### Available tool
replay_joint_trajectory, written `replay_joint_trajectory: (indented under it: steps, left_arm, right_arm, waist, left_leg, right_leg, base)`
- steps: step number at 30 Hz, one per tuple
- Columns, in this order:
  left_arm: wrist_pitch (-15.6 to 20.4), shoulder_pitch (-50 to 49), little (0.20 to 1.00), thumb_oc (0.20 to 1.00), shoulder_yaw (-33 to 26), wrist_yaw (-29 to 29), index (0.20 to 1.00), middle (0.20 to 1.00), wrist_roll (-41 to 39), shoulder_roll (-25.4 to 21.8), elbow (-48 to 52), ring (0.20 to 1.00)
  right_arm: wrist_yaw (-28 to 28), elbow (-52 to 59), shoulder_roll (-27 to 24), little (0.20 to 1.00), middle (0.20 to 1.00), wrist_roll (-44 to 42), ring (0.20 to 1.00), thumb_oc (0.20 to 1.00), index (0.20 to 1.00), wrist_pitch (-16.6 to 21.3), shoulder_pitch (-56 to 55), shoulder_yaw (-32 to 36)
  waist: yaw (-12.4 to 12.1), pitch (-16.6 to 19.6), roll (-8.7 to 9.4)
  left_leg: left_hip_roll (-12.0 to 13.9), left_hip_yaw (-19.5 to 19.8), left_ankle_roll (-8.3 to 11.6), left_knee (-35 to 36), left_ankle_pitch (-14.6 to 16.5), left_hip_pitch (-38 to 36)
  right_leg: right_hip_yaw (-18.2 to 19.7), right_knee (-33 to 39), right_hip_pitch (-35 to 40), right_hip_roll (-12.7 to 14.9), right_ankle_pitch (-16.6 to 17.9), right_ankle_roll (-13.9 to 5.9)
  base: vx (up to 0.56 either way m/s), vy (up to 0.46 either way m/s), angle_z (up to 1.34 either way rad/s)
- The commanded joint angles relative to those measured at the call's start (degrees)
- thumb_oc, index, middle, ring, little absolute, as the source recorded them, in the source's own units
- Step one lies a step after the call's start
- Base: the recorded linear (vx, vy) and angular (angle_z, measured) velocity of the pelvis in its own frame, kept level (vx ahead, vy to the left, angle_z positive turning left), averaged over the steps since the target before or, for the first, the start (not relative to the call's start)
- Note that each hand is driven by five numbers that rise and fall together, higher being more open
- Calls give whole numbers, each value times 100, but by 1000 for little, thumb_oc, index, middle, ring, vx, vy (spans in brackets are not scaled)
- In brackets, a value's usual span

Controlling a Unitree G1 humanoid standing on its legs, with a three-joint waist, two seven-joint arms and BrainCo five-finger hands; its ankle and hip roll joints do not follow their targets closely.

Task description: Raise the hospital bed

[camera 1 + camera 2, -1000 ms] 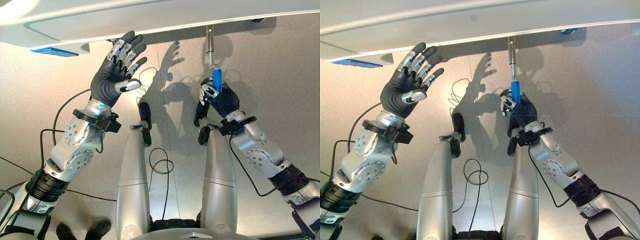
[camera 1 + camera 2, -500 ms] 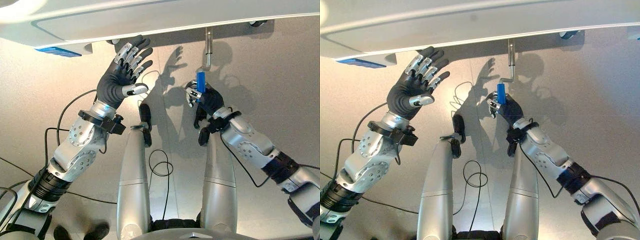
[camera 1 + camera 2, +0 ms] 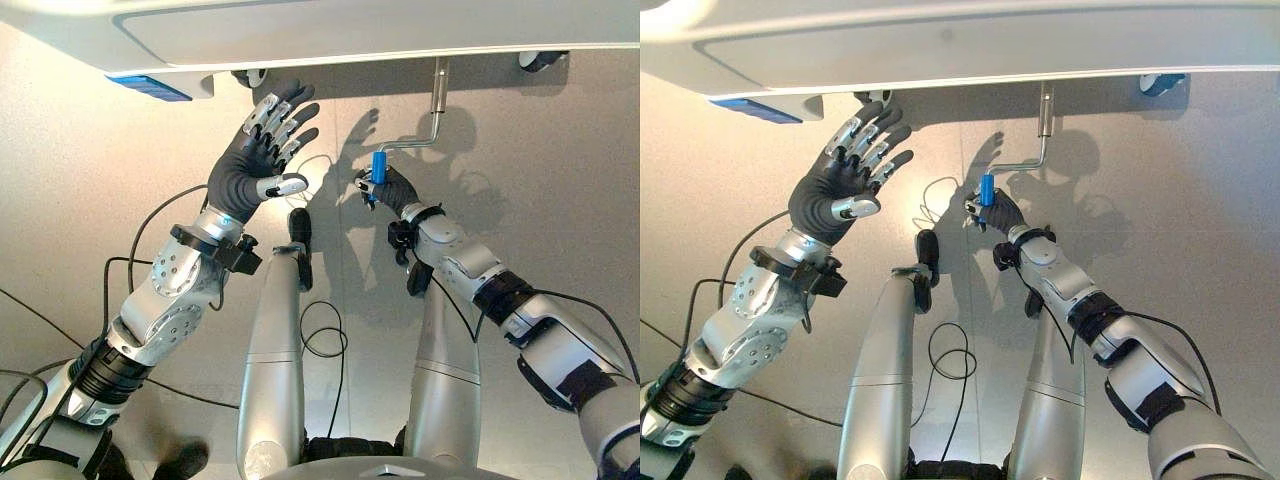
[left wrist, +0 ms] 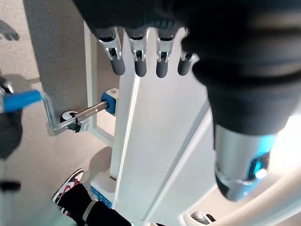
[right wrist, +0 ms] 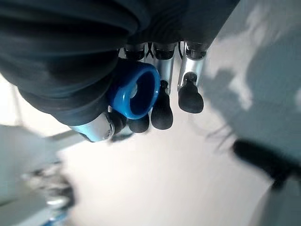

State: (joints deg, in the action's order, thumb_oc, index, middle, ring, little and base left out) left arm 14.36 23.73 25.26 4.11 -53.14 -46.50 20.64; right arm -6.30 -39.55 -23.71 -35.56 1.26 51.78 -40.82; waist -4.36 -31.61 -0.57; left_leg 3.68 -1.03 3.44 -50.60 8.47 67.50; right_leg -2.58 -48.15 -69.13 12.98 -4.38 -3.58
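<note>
Right hand [image 3: 392, 187] is wrapped around the blue grip [image 3: 379, 166] of the crank [image 3: 421, 143], fingers curled tight about it; the right wrist view confirms it, with the grip's round blue end [image 5: 135, 89] seated in the palm and dark fingertips [image 5: 162, 113] closed beside it. The crank's metal arm runs from the grip across to a shaft [image 3: 438, 82] that goes up under the edge of the bed [image 3: 330, 35], and right now the arm lies roughly sideways, grip out toward the robot's left of the shaft.

Left hand [image 3: 254, 165] is up and spread wide, fingers straight, holding nothing, close under the bed frame but I can't tell if it touches. From its wrist view, the straight fingers [image 4: 141, 59] point at the white frame [image 4: 155, 136], and the crank shows off to the side with its blue grip [image 4: 21, 100]. A person's shoe [image 4: 66, 184] stands on the floor by the bed.

So the step in hand looks like winding the crank, mid-turn. The bed's height can't be judged from here. The next move calls for carrying the grip on around the shaft in a smooth circle, wrist following the arc so the grip doesn't slip out, and keeping the forearm clear of the bed edge above.
</note>
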Motion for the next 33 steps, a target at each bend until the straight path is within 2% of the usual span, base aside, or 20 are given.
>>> replay_joint_trajectory:
  steps: [1, 2, 6, 7, 8, 10, 12, 16, 24, 27, 33]
  left_arm:
    - [216, 27, 1000, 1000, 67, -131, 1000, 1000, -95, 356, 735, 1000]
    - [216, 28, 1000, 1000, 67, -131, 1000, 1000, -95, 355, 734, 1000]
    - [229, 145, 1000, 1000, 262, -241, 1000, 1000, -192, 409, 670, 1000]
    - [231, 153, 1000, 1000, 268, -242, 1000, 1000, -194, 407, 664, 1000]
    - [254, 208, 1000, 1000, 348, -312, 1000, 1000, -263, 408, 646, 1000]
    - [240, 229, 1000, 1000, 383, -356, 1000, 1000, -290, 427, 624, 1000]
    - [260, 362, 1000, 1000, 513, -459, 1000, 1000, -307, 437, 514, 1000]
    - [260, 452, 1000, 1000, 574, -559, 1000, 1000, -315, 482, 458, 1000]
    - [297, 489, 1000, 1000, 639, -759, 1000, 1000, -278, 516, 395, 1000]
    - [281, 461, 1000, 1000, 652, -834, 1000, 1000, -240, 499, 352, 1000]
    - [285, 373, 1000, 1000, 614, -898, 1000, 1000, -231, 564, 304, 1000]
  right_arm:
    - [265, -215, 700, 200, 200, 948, 200, 200, 200, 199, 723, -274]
    - [266, -223, 704, 200, 200, 950, 200, 200, 200, 203, 727, -273]
    - [239, -1825, 834, 200, 200, 1014, 200, 200, 200, 161, 836, 112]
    - [245, -1841, 837, 200, 200, 1013, 200, 200, 200, 170, 844, 116]
    - [237, -2359, 793, 200, 200, 1010, 200, 200, 200, 166, 911, 288]
    - [247, -2610, 740, 200, 200, 966, 200, 200, 200, 173, 929, 404]
    - [241, -3108, 454, 200, 200, 944, 200, 200, 200, 184, 970, 667]
    - [255, -3365, 193, 200, 200, 947, 200, 200, 200, 201, 931, 859]
    - [259, -3941, -689, 200, 200, 998, 200, 200, 200, 268, 903, 1291]
    - [194, -4044, -1151, 200, 200, 803, 200, 200, 200, 334, 895, 1559]
    - [116, -3932, -1601, 200, 200, 268, 200, 200, 200, 478, 775, 1951]
  waist:
    - [-146, 181, -351]
    - [-146, 181, -350]
    - [-148, 181, -423]
    - [-152, 181, -423]
    - [-158, 181, -457]
    - [-159, 181, -465]
    - [-138, 181, -493]
    - [-112, 181, -510]
    - [-71, 181, -622]
    - [-31, 181, -687]
    - [34, 181, -726]
  left_leg:
    - [-257, 4, 194, 733, -939, 267]
    - [-257, 4, 194, 733, -939, 267]
    - [-280, 3, 196, 757, -941, 277]
    - [-280, 4, 196, 757, -940, 278]
    - [-291, -3, 202, 761, -940, 278]
    - [-291, 0, 199, 774, -939, 272]
    - [-299, -26, 197, 792, -935, 254]
    - [-310, -39, 194, 808, -937, 239]
    - [-287, -76, 211, 830, -924, 183]
    - [-265, -94, 235, 865, -939, 157]
    - [-230, -126, 240, 905, -927, 113]
  right_leg:
    - [-37, 255, 178, 37, 539, -362]
    - [-37, 255, 177, 37, 539, -362]
    - [-1, 246, 135, 34, 528, -358]
    - [-2, 247, 135, 34, 528, -358]
    - [18, 245, 130, 30, 526, -363]
    - [22, 239, 129, 25, 515, -362]
    - [41, 238, 122, 11, 500, -370]
    - [53, 237, 113, 13, 487, -379]
    - [100, 147, 82, 20, 403, -377]
    - [136, 88, 54, 20, 351, -374]
    - [174, 1, 2, -19, 277, -365]
  base:
    - [0, 0, 0]
    - [0, 0, 0]
    - [0, 0, 0]
    - [0, 0, 0]
    - [0, 0, 0]
    - [0, 0, 0]
    - [0, 0, 0]
    - [0, 0, 0]
    - [3, -5, 0]
    - [11, -14, 0]
    - [20, -24, -1]
